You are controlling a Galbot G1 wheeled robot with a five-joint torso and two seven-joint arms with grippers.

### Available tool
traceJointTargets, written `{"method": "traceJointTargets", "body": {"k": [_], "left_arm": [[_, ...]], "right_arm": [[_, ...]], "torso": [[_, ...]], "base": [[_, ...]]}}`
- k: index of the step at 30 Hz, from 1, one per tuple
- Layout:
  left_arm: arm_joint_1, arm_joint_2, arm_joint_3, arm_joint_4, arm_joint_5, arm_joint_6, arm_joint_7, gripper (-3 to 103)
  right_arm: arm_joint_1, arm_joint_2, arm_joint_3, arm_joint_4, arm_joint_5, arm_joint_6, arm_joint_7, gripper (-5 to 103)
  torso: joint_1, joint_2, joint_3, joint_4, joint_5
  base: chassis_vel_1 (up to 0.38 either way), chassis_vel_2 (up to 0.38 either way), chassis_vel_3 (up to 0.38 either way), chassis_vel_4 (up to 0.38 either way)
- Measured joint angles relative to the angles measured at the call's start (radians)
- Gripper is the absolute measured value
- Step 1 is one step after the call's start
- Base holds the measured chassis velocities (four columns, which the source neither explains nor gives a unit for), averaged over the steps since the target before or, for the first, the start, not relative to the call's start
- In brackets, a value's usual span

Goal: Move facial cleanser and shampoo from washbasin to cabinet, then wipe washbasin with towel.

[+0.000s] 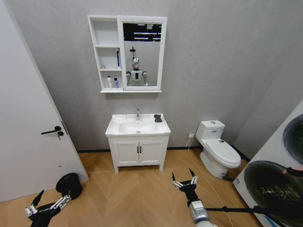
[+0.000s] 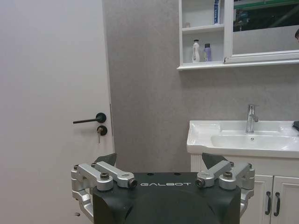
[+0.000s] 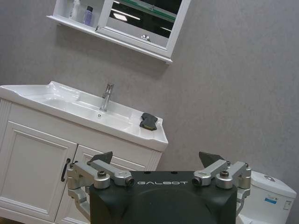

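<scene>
Hands point(image 1: 184, 181) spread, low; towel point(image 1: 157, 118) lengthwise front-to-back on washbasin point(image 1: 117, 126).

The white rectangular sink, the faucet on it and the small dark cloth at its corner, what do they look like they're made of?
The white rectangular washbasin looks like glazed ceramic: smooth and glossy. The faucet appears chromed metal, bright and mirror-like. The small dark grey-black folded towel seems soft fabric, matte and slightly rumpled, though its weave is too small to tell.

A glossy white ceramic washbasin point(image 1: 137, 126) is seen with a polished chrome faucet point(image 3: 107, 96). A matt dark cloth towel point(image 3: 149, 121) is laid on its smooth rim. The wood-grain herringbone floor point(image 1: 137, 194) is given a soft sheen.
</scene>
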Motion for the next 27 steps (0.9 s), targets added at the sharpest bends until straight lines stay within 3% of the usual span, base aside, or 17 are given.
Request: {"method": "traceJointTargets", "body": {"k": [27], "left_arm": [[0.000, 0.000, 0.000, 0.000, 0.000, 0.000, 0.000, 100]], "right_arm": [[0.000, 0.000, 0.000, 0.000, 0.000, 0.000, 0.000, 100]], "torso": [[0.000, 0.000, 0.000, 0.0000, 0.0000]], "base": [[0.000, 0.000, 0.000, 0.000]]}}
